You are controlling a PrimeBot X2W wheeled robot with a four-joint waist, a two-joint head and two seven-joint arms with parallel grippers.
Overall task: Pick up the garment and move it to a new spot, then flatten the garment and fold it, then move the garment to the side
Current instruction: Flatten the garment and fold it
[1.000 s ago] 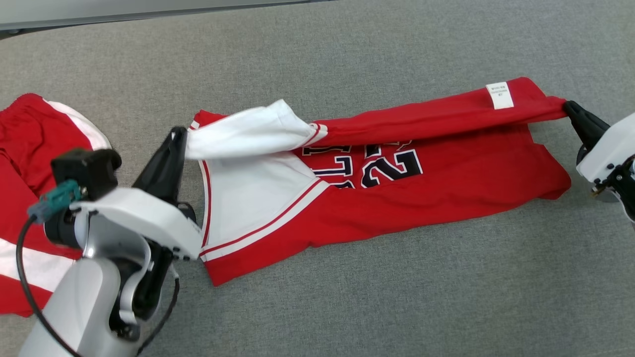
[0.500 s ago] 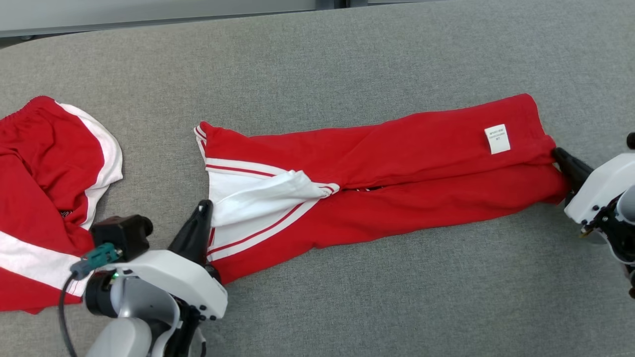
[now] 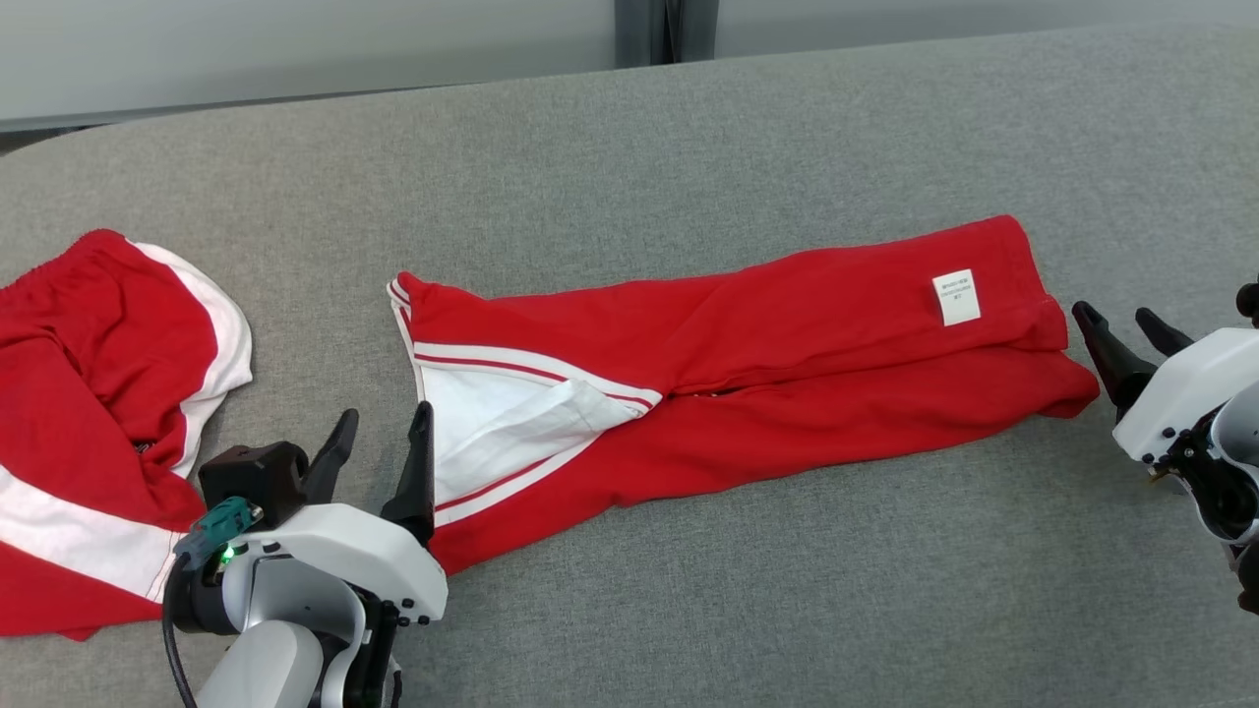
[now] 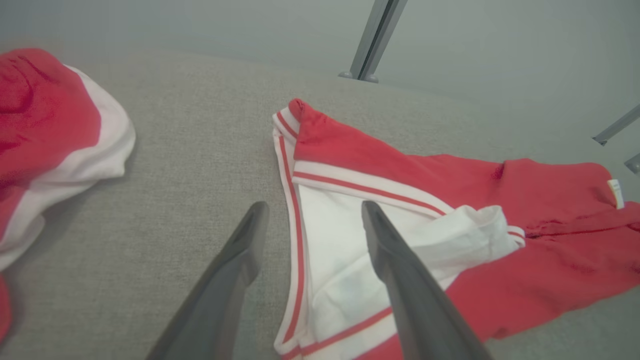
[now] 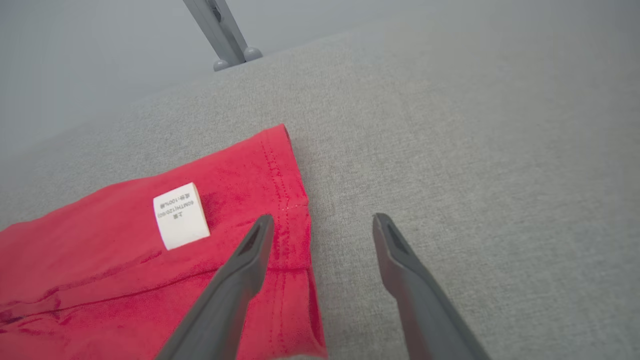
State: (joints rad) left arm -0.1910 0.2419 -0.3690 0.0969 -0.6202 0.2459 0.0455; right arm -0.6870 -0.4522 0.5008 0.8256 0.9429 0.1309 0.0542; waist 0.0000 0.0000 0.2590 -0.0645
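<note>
The red garment (image 3: 787, 383) with white panels lies folded lengthwise across the grey table, a white label (image 3: 956, 297) near its right end. My left gripper (image 3: 384, 438) stands open at the garment's left end, holding nothing; in the left wrist view its fingers (image 4: 240, 260) straddle the striped white edge of the garment (image 4: 330, 260). My right gripper (image 3: 1116, 326) is open just off the garment's right end. The right wrist view shows the left finger (image 5: 250, 255) over the red hem (image 5: 285, 210), just right of the label (image 5: 180, 215).
A second red and white piece of clothing (image 3: 89, 423) lies bunched at the table's left edge. The grey table (image 3: 787, 590) stretches bare in front of and behind the garment. A metal post (image 3: 667, 29) stands beyond the far edge.
Both grippers brought the lifted top edge down over the garment, covering the printed number, then opened and let go. The head camera also tilted, so the whole picture shifted downward.
</note>
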